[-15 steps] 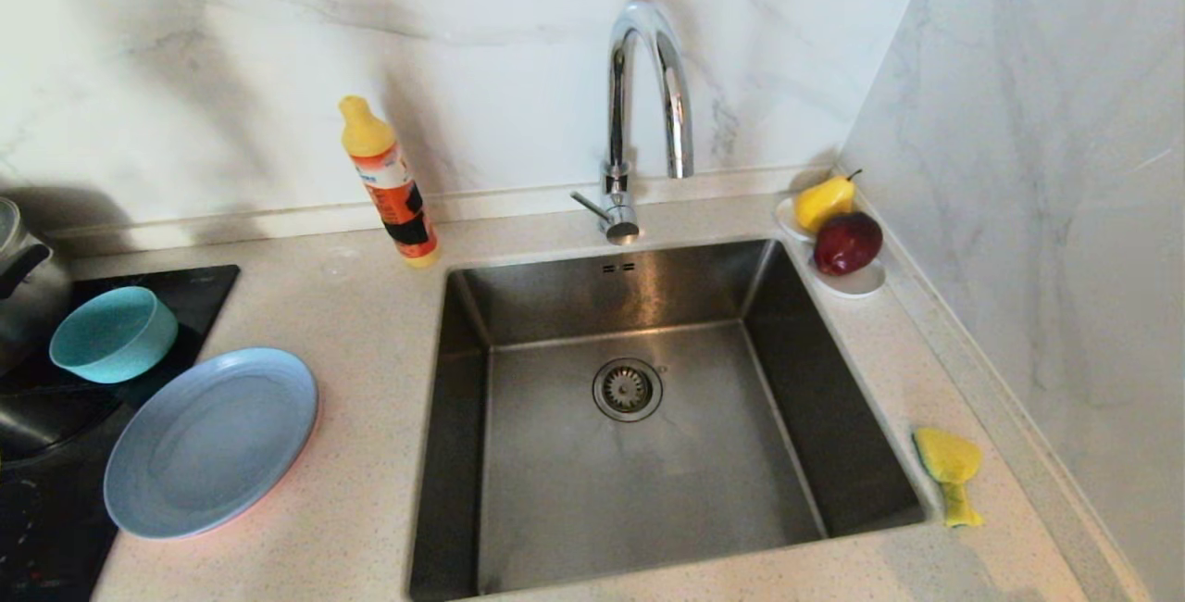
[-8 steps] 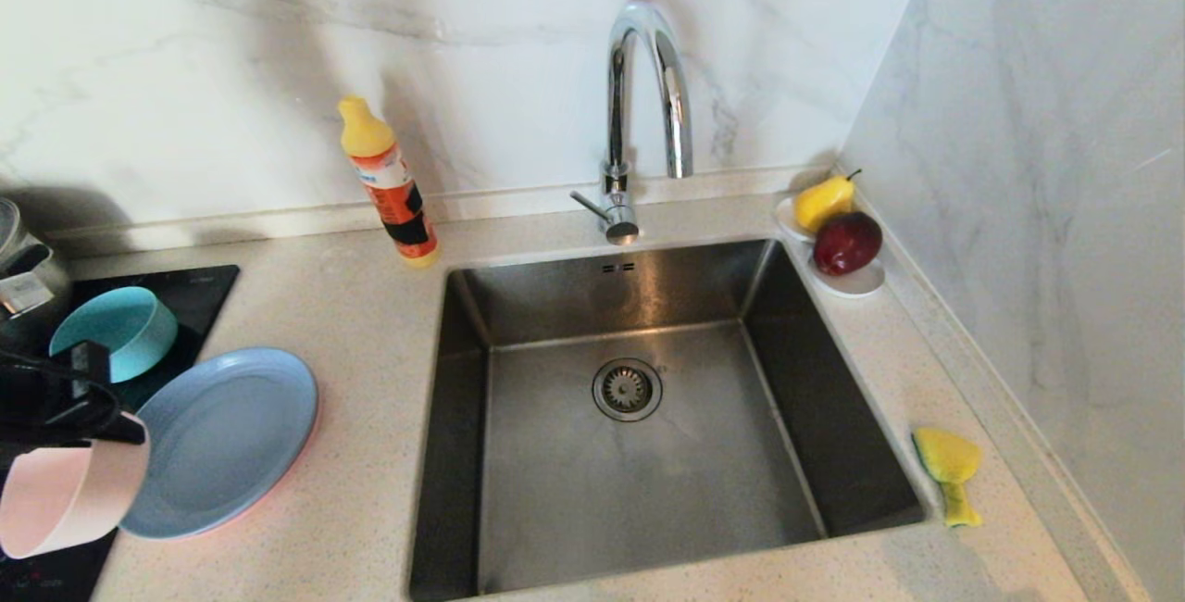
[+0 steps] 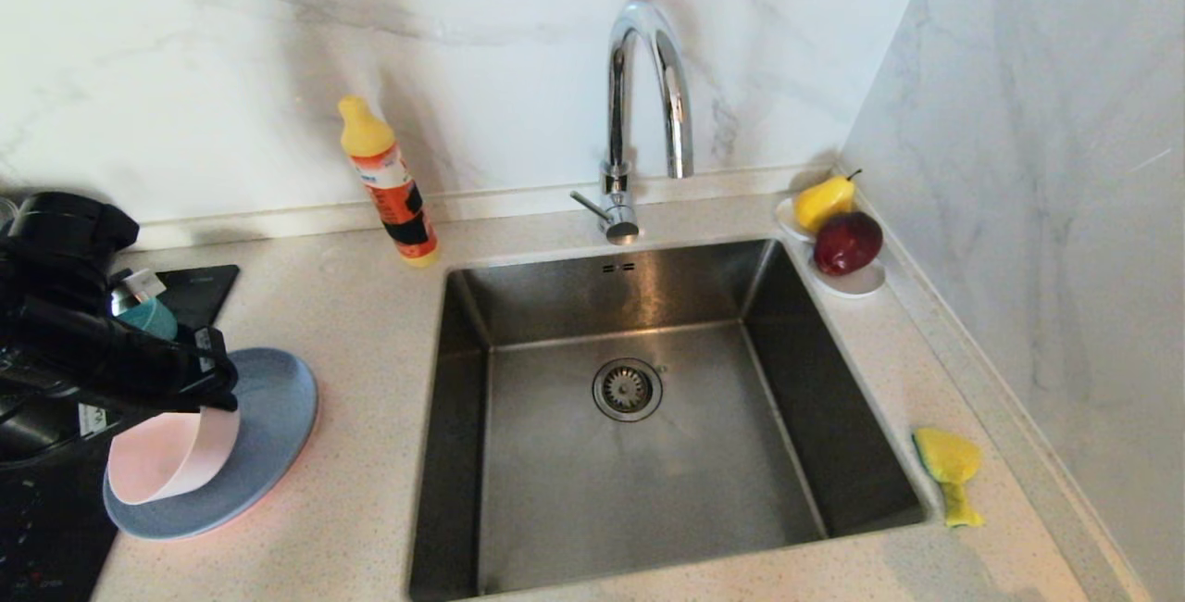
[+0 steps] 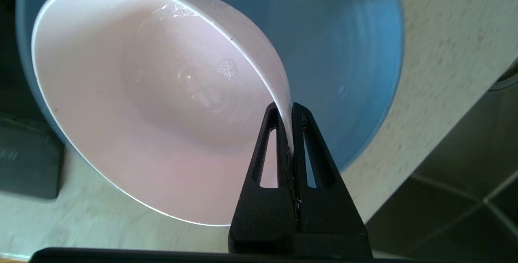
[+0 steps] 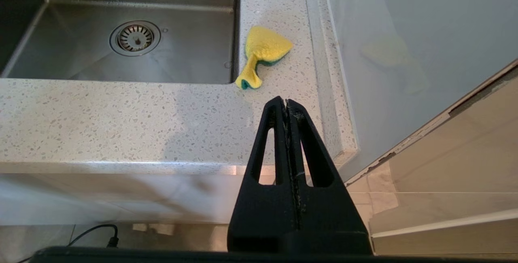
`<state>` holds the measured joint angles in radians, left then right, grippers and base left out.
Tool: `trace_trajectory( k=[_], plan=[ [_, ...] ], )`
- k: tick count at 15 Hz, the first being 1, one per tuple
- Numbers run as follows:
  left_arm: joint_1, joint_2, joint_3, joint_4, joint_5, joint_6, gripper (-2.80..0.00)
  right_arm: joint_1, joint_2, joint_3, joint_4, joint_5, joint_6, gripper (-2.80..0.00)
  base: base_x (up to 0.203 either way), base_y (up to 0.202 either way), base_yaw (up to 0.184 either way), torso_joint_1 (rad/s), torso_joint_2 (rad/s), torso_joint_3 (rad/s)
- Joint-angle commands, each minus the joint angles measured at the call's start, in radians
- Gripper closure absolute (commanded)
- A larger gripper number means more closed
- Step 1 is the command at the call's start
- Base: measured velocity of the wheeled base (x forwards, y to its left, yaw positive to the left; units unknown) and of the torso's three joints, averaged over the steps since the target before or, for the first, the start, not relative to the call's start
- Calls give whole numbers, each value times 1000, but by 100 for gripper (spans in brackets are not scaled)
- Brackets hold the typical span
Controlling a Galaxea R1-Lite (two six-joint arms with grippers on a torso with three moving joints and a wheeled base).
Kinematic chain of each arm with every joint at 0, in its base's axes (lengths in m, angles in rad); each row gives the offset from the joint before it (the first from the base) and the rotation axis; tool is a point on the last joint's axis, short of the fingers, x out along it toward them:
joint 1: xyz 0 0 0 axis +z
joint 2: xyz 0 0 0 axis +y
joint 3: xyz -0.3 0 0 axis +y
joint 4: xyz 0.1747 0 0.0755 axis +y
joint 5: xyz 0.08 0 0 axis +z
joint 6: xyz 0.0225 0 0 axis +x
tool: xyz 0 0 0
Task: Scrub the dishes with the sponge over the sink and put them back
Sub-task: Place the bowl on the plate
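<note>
Speckled counter (image 3: 370,343): left tool (image 4: 285,111) pinching pink bowl (image 4: 133,105) rim; bottle (image 3: 387,183) label unreadable.

My left gripper (image 4: 285,113) and right gripper (image 5: 286,107) have matte black tapered fingers (image 4: 313,162) with long slotted cut-outs

Speckled counter (image 3: 370,454) carries grey-blue plate (image 3: 268,417), sponge (image 3: 949,468), bottle (image 3: 389,185).

Brushed steel sink (image 3: 555,491), chrome faucet (image 3: 648,83), speckled stone counter (image 3: 370,352), glossy marble wall (image 3: 231,46)
</note>
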<state>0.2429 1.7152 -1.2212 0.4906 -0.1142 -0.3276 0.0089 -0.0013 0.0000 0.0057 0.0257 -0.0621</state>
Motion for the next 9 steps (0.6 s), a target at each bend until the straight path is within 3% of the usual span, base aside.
trace_trajectory(
  k=[1, 2, 3, 7, 9],
  plan=[
    [-8, 46, -39, 3, 0, -9, 0, 0, -1, 0, 0, 0, -1, 0, 0, 0, 0, 0, 0, 0],
    [-10, 50, -49, 8, 5, -11, 0, 0, -2, 0, 0, 0, -1, 0, 0, 0, 0, 0, 0, 0],
    [-10, 50, -49, 9, 7, -11, -280, 0, 0, 0, 0, 0, -1, 0, 0, 0, 0, 0, 0, 0],
    [-10, 27, -54, 9, 2, -24, -280, 0, -2, 0, 0, 0, -1, 0, 0, 0, 0, 0, 0, 0],
    [-8, -2, -103, 11, 2, -62, -280, 0, -2, 0, 0, 0, -1, 0, 0, 0, 0, 0, 0, 0]
  ],
)
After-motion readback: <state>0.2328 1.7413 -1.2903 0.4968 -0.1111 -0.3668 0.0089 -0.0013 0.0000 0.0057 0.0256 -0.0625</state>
